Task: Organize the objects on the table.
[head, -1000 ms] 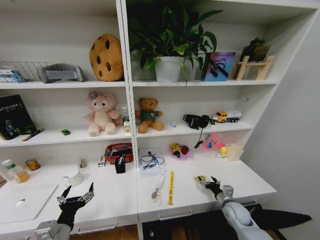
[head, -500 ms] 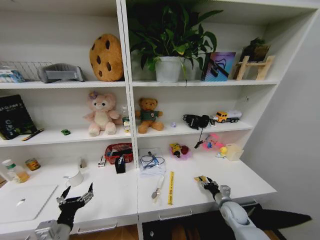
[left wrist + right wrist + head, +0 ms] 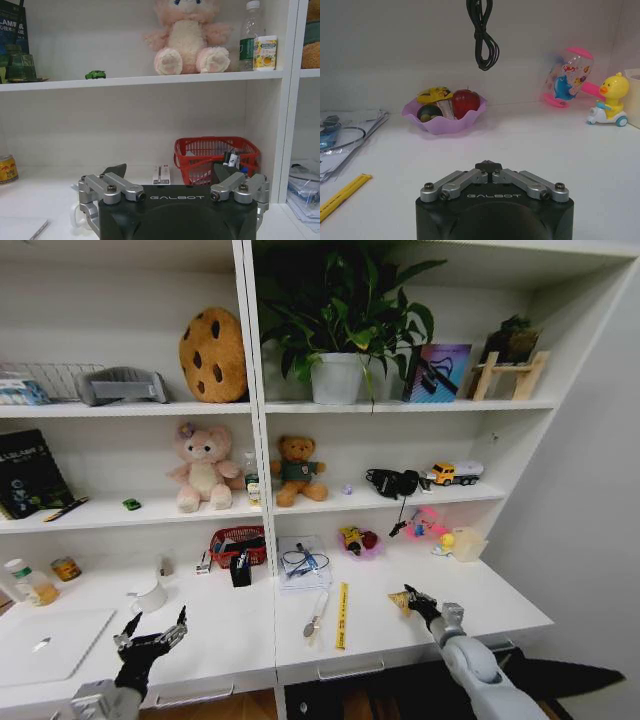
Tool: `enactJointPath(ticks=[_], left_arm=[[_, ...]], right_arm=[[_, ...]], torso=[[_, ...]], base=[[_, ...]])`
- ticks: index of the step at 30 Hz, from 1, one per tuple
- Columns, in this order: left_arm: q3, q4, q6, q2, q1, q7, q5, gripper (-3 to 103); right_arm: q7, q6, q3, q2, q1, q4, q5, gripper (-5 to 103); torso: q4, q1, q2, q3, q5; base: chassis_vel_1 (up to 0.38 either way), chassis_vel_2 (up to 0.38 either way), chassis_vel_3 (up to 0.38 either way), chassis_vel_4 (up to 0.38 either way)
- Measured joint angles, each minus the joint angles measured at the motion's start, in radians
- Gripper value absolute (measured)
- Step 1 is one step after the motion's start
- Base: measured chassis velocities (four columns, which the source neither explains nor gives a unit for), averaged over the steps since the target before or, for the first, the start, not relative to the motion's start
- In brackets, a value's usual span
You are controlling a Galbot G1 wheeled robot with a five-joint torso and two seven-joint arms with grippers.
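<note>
Over the long white table (image 3: 230,635) my right gripper (image 3: 410,600) hovers low at the right, shut, with the yellow wedge (image 3: 400,597) at its tips; the right wrist view shows its fingers (image 3: 489,166) pressed together. My left gripper (image 3: 152,630) hovers open over the left part, beside the silver laptop (image 3: 45,640). Between the arms lie the yellow ruler (image 3: 342,615) and the spoon (image 3: 315,618). A small tin (image 3: 66,568) stands at the far left. A green toy car (image 3: 95,74) and a pen (image 3: 65,508) sit on the shelf above.
A red basket (image 3: 215,155), a black pen holder (image 3: 240,570) and a white mug (image 3: 150,595) stand behind my left gripper. Papers with a cable (image 3: 303,565), a purple bowl (image 3: 445,120) and a duck toy (image 3: 610,100) stand near the back wall. A black cord (image 3: 482,35) hangs down.
My right gripper's fingers have come together on the yellow wedge and it shifted slightly. The left arm has not moved.
</note>
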Motion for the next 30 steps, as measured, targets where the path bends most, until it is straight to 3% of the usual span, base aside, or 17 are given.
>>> enactJointPath(ticks=[5, 12, 14, 21, 25, 30], left_arm=[[0.002, 0.002, 0.0, 0.001, -0.001, 0.0, 0.001, 99], [0.002, 0.003, -0.002, 0.003, -0.002, 0.0, 0.0, 99], [0.003, 0.003, -0.002, 0.003, -0.003, 0.0, 0.0, 99], [0.004, -0.003, -0.002, 0.004, -0.002, 0.0, 0.0, 99], [0.004, -0.006, -0.002, 0.005, -0.002, 0.0, 0.001, 99], [0.004, -0.011, -0.002, 0.004, 0.0, 0.001, 0.002, 99]], right_arm=[[0.008, 0.02, 0.005, 0.009, -0.011, 0.002, -0.011, -3], [0.016, 0.054, 0.004, 0.017, -0.003, -0.01, -0.029, 29], [0.014, 0.054, 0.004, 0.017, -0.007, -0.01, -0.028, 29], [0.01, 0.052, -0.002, 0.018, -0.017, -0.033, -0.03, 61], [-0.002, 0.029, -0.004, 0.012, -0.006, -0.049, -0.028, 73], [-0.008, 0.015, -0.01, 0.01, -0.005, -0.051, -0.023, 58]], torso=[[0.0003, 0.0, 0.0, 0.0, 0.0], [0.0004, 0.0, 0.0, 0.0, 0.0], [0.0003, 0.0, 0.0, 0.0, 0.0], [0.0001, 0.0, 0.0, 0.0, 0.0], [0.0004, 0.0, 0.0, 0.0, 0.0], [0.0002, 0.0, 0.0, 0.0, 0.0]], base=[[0.0, 0.0, 0.0, 0.0], [0.0, 0.0, 0.0, 0.0], [0.0, 0.0, 0.0, 0.0], [0.0, 0.0, 0.0, 0.0], [0.0, 0.0, 0.0, 0.0], [0.0, 0.0, 0.0, 0.0]])
